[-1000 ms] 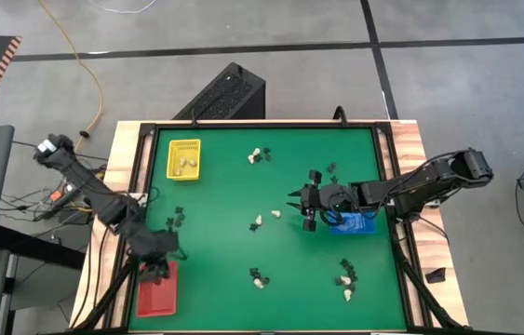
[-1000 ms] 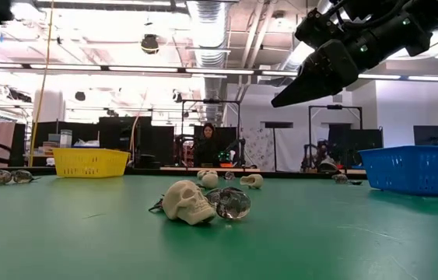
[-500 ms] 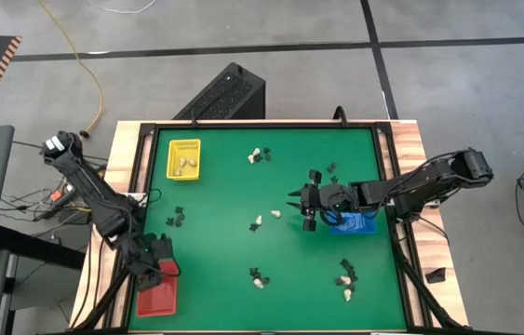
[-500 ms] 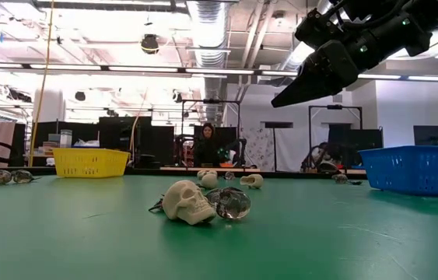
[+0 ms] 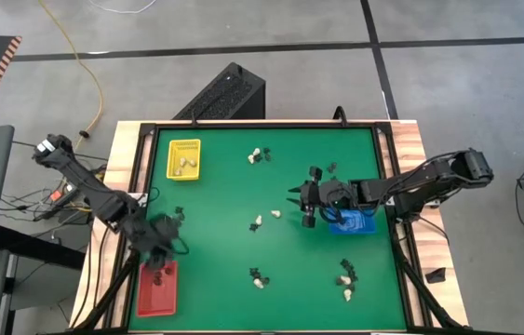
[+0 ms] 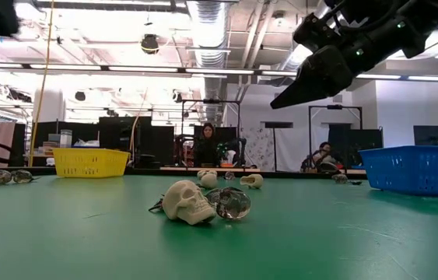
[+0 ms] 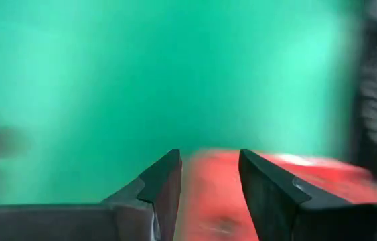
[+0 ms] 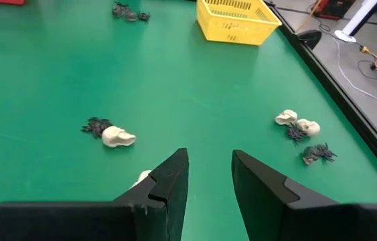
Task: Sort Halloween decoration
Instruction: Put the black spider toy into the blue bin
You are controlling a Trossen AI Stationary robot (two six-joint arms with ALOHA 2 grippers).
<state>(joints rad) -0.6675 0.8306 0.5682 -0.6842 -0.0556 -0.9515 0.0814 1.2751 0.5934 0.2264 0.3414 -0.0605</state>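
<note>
Skulls and spiders are what I have to sort, and they look tiny, hard and very light. The little cream plastic skull [image 6: 187,201] closest to the low camera lies on the flat green table mat [image 5: 271,195], touching a shiny clear round bead [image 6: 233,204]. I think it would be smooth and could pop out of my fingers, so I would pinch it across its round sides, not by the jaw end. The small black spiders [image 8: 317,154] look thin and leggy, so I would take those by the middle body.

My right gripper [image 5: 301,207] hangs above the middle of the mat, a little way up, pointing out flat. Its two dark fingers stand a bit apart with nothing between them. Just under them I see another cream skull [image 8: 118,136] beside a black spider, and one more peeking out next to my finger.

My left gripper [image 5: 161,263] is at the far end of the red rectangular tray [image 5: 157,290] at the mat's left edge. Its fingers have a gap and hold nothing.

Farther off, the blue rectangular tray [image 5: 355,223] sits right behind my right wrist. The yellow mesh tray [image 5: 184,158] sits at the far left corner.
</note>
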